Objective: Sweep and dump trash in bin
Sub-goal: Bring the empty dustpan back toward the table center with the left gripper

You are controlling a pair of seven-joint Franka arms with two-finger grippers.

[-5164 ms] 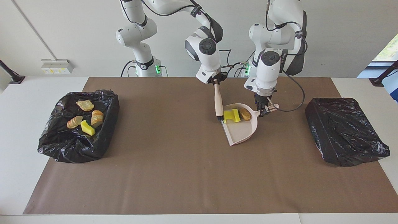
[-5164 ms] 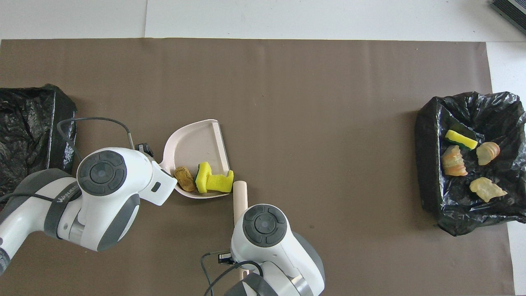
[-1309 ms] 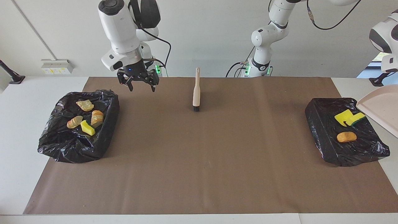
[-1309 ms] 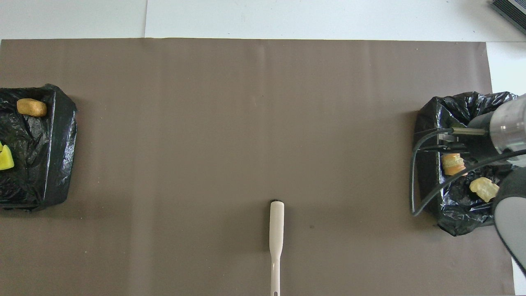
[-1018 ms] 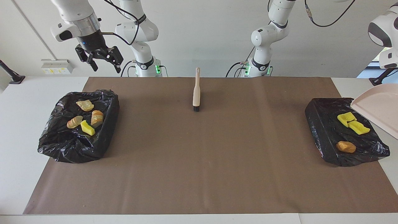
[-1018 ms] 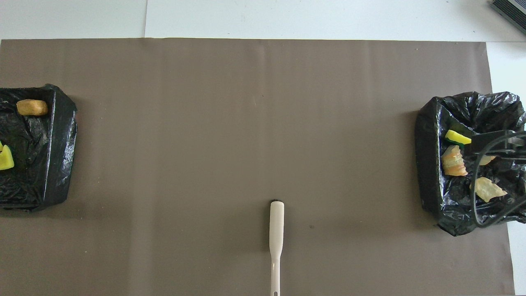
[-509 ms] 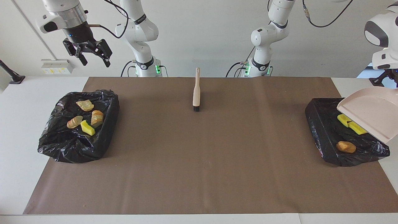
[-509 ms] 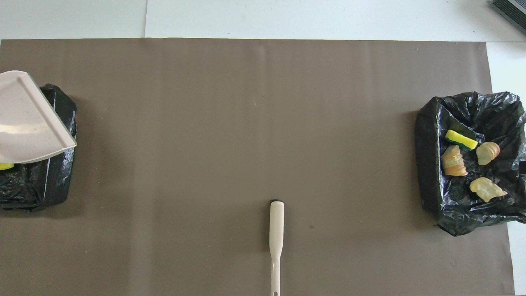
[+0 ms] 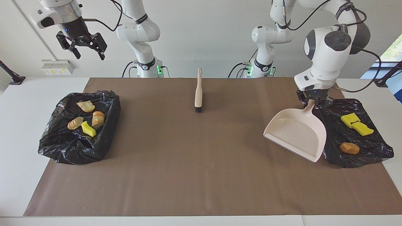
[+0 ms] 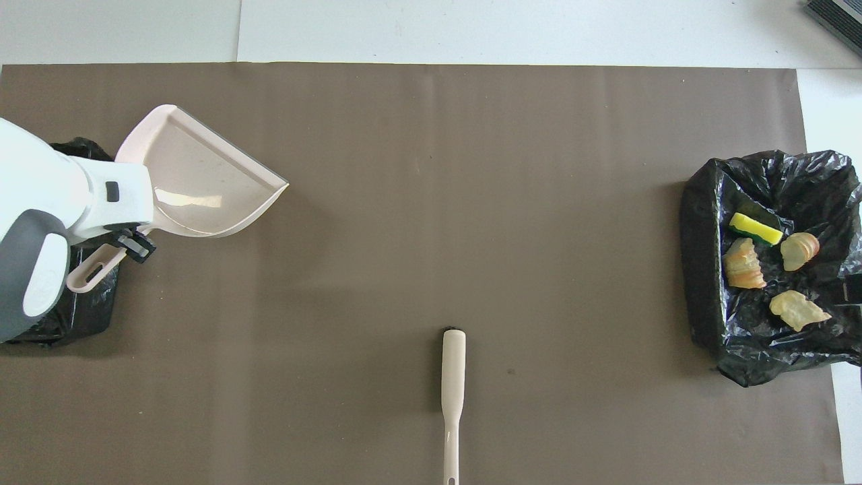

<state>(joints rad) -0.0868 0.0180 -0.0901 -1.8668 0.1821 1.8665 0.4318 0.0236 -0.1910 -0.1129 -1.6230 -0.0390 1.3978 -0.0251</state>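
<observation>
Dustpan (image 9: 296, 134) gripped by its handle in left gripper (image 9: 314, 103), fingers closed on the stem close to where it joins the pan. Held with the pan empty and its open lip pointing away from the robots, over the brown mat (image 9: 201, 175) just beside the bin at the left arm's end (image 9: 317, 117). Judged to be an after-dump carry: nothing left inside the pan, so no need to keep it over the liner. Whether the lip touches the mat: cannot tell.

Trash all inside the two black-lined bins. In the bin at the left arm's end: two yellow sponge pieces (image 9: 355, 124) side by side, plus one brown bread piece (image 9: 349, 148) farther from the robots. In the bin at the right arm's end (image 9: 106, 131): three bread pieces (image 9: 85, 106) and one yellow sponge chunk (image 9: 88, 129), lying loose on the liner. No piece visible on the mat, so sweeping judged complete.

Brush (image 9: 198, 91) lying flat on the mat near the robots' edge, midway between the arms, bristles pointing away from them. Released, touching neither gripper.

Right gripper (image 9: 82, 47) raised high above the bin at its own end, fingers spread wide, holding nothing. Waiting clear of the work area.

Likely remaining step: set the dustpan down.
</observation>
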